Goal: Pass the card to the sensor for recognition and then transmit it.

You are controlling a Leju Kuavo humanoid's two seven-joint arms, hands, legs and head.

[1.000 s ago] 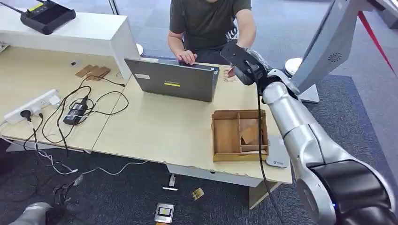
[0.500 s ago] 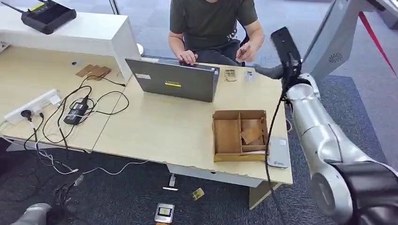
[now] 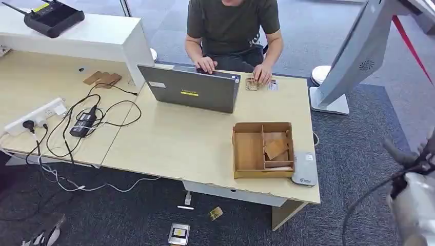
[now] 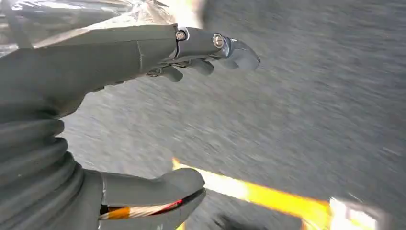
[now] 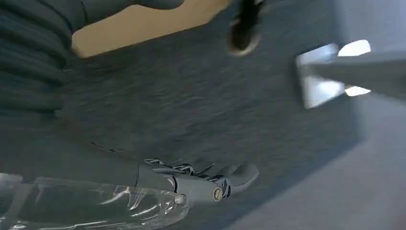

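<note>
Both robot hands, left hand (image 4: pixel 119 115) and right hand (image 5: pixel 158 158), appear spread and empty above blurred carpet; a person's hand (image 3: pixel 264 75) rests by a card (image 3: pixel 272 85).

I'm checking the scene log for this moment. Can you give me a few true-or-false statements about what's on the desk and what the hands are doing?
1. The laptop lies closed flat. False: it stands open, facing the person.
2. The wooden tray has compartments. True.
3. The right hand holds a card. False: it holds nothing, over the carpet.
4. The person's hand rests on the desk by small cards. True.
5. The left hand grips a cable. False: its fingers are apart and empty.
</note>
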